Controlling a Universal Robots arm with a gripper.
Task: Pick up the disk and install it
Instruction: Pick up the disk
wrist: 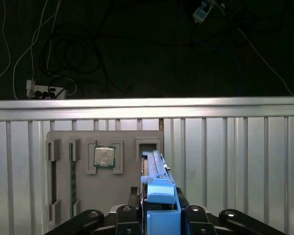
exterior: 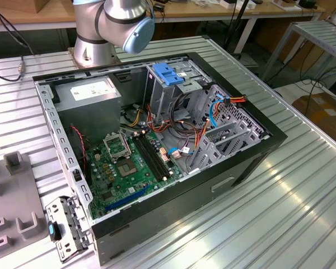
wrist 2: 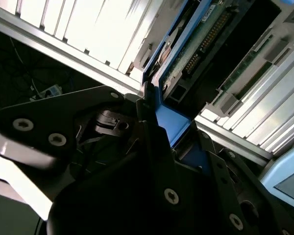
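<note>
Between the two black fingers of my pincer [wrist: 160, 209] stands the disk [wrist: 154, 169], on edge, with one blue rail facing the first wrist view and its far end at the slot of a grey holder [wrist: 83, 196]. The pincer looks closed on the disk's flat sides, which I judge leaves the rails free for sliding into a bay. Whether the disk has left the slot I cannot tell. Its green circuit board shows in the second wrist view. Beside the slot the holder keeps a chip [wrist: 104, 156] in its own pocket, so each part has a fixed pick-up spot. Holder and open case [exterior: 257, 151] both rest on the ribbed tabletop [exterior: 280, 213], the case on its side so the cage [exterior: 176, 101] under the blue latch [exterior: 167, 74] is reachable from above.
</note>
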